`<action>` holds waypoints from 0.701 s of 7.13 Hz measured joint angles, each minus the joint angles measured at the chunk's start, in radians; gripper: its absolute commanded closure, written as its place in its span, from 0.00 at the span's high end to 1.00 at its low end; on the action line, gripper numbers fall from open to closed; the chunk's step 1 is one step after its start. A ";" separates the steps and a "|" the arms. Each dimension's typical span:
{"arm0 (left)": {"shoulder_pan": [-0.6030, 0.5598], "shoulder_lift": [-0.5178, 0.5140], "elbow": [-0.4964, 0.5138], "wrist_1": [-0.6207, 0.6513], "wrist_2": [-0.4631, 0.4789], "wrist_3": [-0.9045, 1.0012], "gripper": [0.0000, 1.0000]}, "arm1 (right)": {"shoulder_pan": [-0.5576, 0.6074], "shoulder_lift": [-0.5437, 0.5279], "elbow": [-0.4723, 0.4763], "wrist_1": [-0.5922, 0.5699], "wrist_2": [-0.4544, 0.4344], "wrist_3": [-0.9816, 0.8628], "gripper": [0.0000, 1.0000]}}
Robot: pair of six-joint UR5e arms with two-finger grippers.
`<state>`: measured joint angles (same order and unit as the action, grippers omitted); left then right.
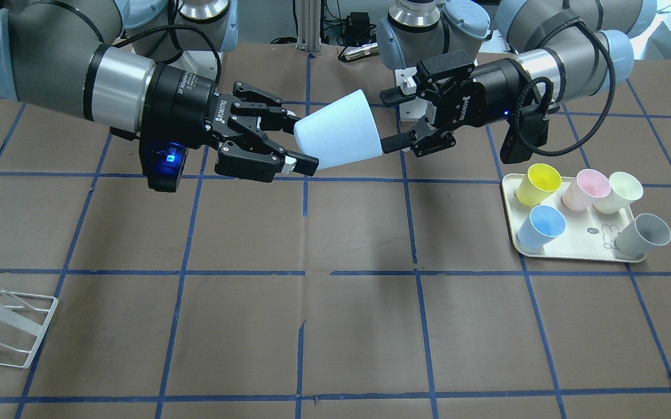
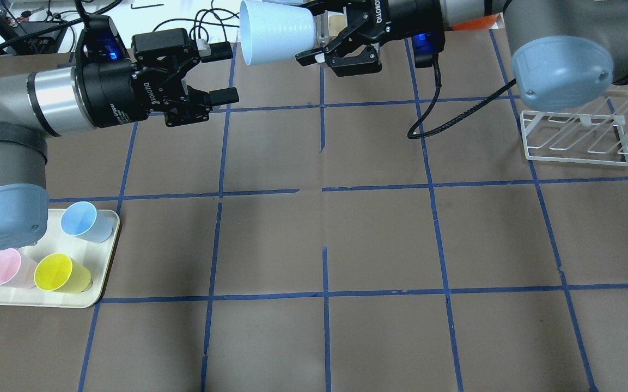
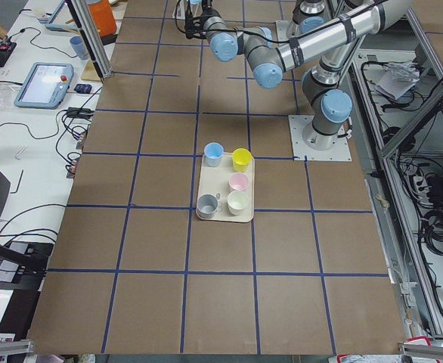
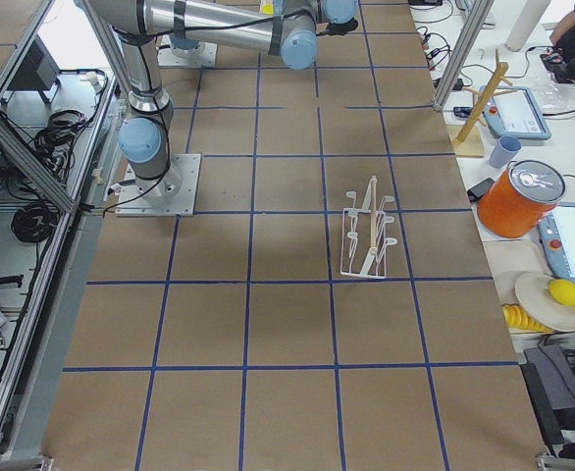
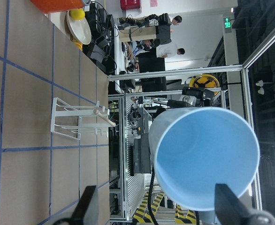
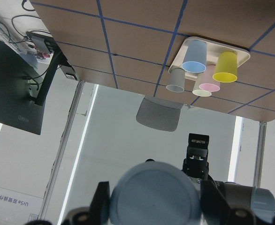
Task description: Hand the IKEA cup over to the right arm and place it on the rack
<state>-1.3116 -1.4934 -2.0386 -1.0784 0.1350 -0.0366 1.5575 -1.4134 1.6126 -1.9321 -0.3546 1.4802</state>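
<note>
Over the tabletop (image 1: 358, 326) my right arm (image 1: 50, 64) should first confirm its hold while my left arm (image 1: 574, 52) backs straight off along the cup's axis, so the rim isn't knocked. The rack (image 2: 575, 130) stands well off to my right, with open room between for the swing. The tray (image 1: 579, 255) of other cups lies well apart on my left. The IKEA cup (image 1: 338, 131) hangs sideways in mid-air, its narrow base pinched by my right fingers (image 1: 303, 164). My left fingers (image 1: 396, 142) are spread wide beside its rim, gripping nothing.
</note>
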 measured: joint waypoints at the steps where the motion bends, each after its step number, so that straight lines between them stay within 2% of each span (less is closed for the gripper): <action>1: 0.001 0.001 0.000 -0.001 0.003 0.000 0.91 | -0.022 -0.002 0.001 0.003 -0.001 0.000 0.11; 2: 0.003 0.001 0.003 -0.002 0.033 -0.001 0.92 | -0.045 -0.003 0.001 0.006 -0.001 0.000 0.10; 3: 0.005 0.003 0.006 -0.001 0.102 -0.001 0.96 | -0.060 -0.005 0.002 0.009 -0.017 0.000 0.09; 5: 0.038 0.009 0.015 0.000 0.306 -0.001 1.00 | -0.069 -0.006 -0.001 0.010 -0.121 -0.029 0.09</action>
<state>-1.2731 -1.4848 -2.0238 -1.0787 0.4405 -0.0380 1.4890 -1.4198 1.6116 -1.9221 -0.4759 1.4508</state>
